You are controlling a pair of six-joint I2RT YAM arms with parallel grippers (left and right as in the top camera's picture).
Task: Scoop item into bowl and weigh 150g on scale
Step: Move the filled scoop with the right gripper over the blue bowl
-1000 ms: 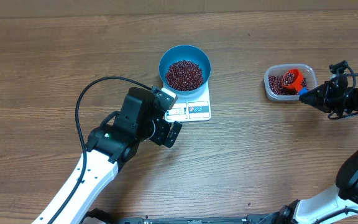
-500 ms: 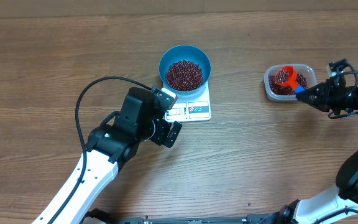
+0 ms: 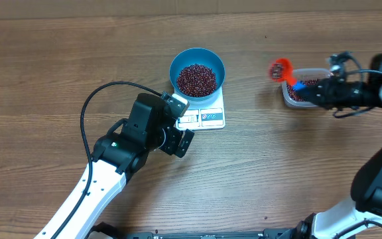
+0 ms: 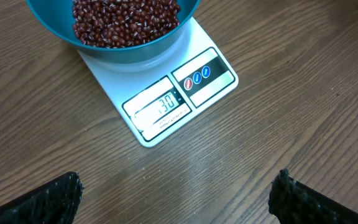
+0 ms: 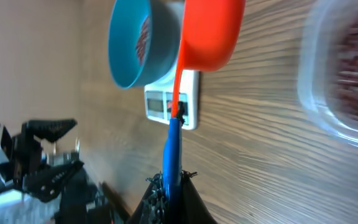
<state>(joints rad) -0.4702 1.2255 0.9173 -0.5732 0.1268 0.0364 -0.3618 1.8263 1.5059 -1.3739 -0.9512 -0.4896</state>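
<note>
The blue bowl (image 3: 175, 63) stands on the white scale (image 3: 211, 117) with a heap of dark red-brown beans (image 3: 197, 79) in it. My right gripper (image 3: 308, 90) is shut on the blue handle of an orange-red scoop (image 3: 280, 68). The scoop hangs above the table, between the bowl and the clear tub (image 3: 310, 71). From the right wrist the scoop (image 5: 210, 34) shows its underside, so its contents are hidden. My left gripper (image 4: 178, 186) is open and empty just in front of the scale (image 4: 213, 87), whose display is lit.
The clear tub (image 5: 340, 74) at the right holds more beans. My left arm (image 3: 121, 149) lies across the table's left front, with its black cable looping beside it.
My right gripper has lifted the scoop out of the clear tub and carried it left towards the bowl. The left arm has not moved.
</note>
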